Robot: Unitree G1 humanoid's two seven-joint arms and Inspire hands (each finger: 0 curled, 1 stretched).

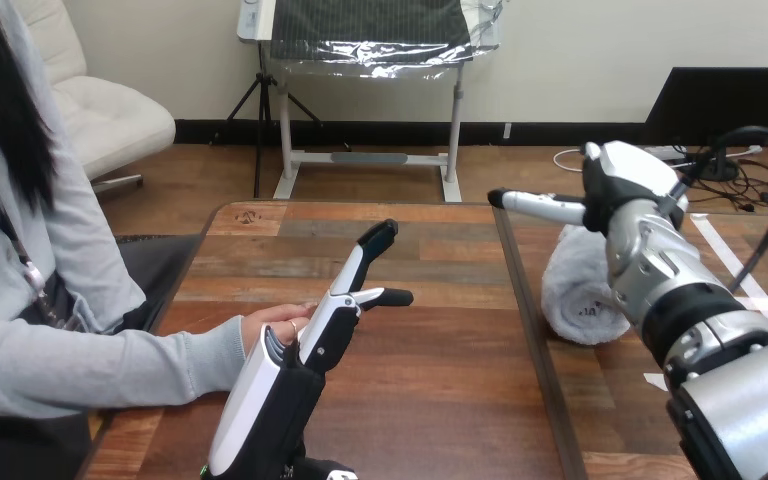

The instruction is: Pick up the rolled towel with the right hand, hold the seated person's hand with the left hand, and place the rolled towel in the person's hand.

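My left robot hand (328, 335) stands edge-up over the bench (430, 390), fingers straight and thumb spread. It is just beside the person's hand (268, 330), which rests on the wood, and is not curled round it. My right robot hand (625, 185) hangs over the rolled towel (578, 290), which lies on the bench at right. It is open and grips nothing.

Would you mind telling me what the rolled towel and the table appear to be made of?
The rolled towel looks like soft, pale grey terry cloth, judging by its matte, nubbly surface. The table appears to be wooden planks with a light sheen, though the grain could be laminate.
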